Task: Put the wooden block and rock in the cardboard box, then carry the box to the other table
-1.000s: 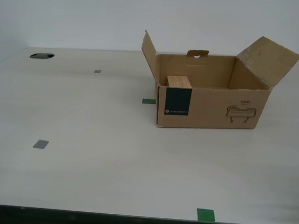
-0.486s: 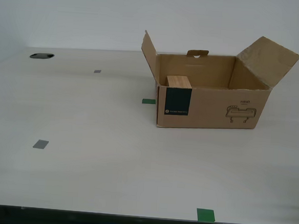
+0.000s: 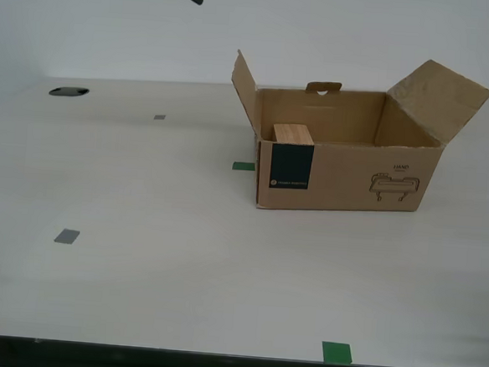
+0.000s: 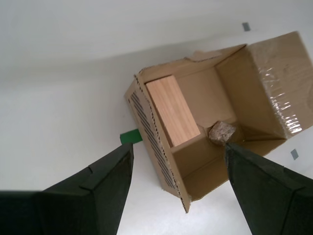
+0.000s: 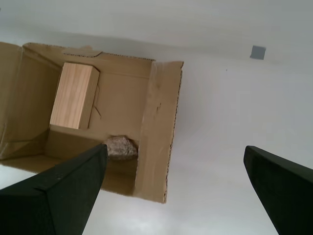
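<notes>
So we've got a smooth off-white table (image 3: 162, 278) here. Sitting directly on it is the cardboard box (image 3: 346, 170), flaps open, toward the exterior view's right. A few small flat squares are stuck on the top: a grey one (image 3: 66, 236), another grey one farther back (image 3: 159, 117), a green one near the front edge (image 3: 337, 352), and a green one just beside the box (image 3: 243, 166). There's also a dark oval hole (image 3: 69, 91) at the back.
</notes>
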